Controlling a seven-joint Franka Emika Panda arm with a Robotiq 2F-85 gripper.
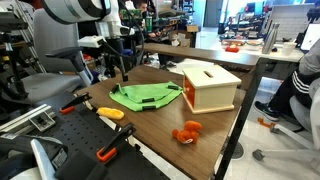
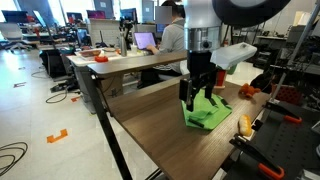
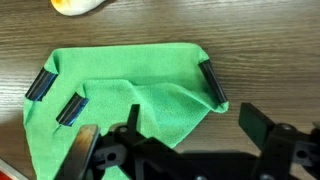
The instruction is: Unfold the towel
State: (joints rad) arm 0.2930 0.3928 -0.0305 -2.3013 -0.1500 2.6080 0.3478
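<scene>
The lime-green towel [image 1: 146, 97] lies partly folded on the brown wooden table, next to the pale wooden box [image 1: 206, 85]. In the wrist view the towel [image 3: 120, 80] has a folded-over flap and black tabs along its edges. My gripper [image 1: 125, 72] hangs just above the towel's near end; it also shows in an exterior view [image 2: 197, 100] over the towel [image 2: 208, 114]. In the wrist view the gripper [image 3: 168, 125] is open, with its fingers either side of the towel's lower right corner and nothing held between them.
A small orange toy [image 1: 187, 131] sits near the table's front edge. A yellow-orange object [image 3: 80, 6] lies between the towel and the dark bench. Orange-handled clamps [image 1: 112, 152] lie on the dark bench beside the table. A seated person [image 1: 300, 85] is past the box.
</scene>
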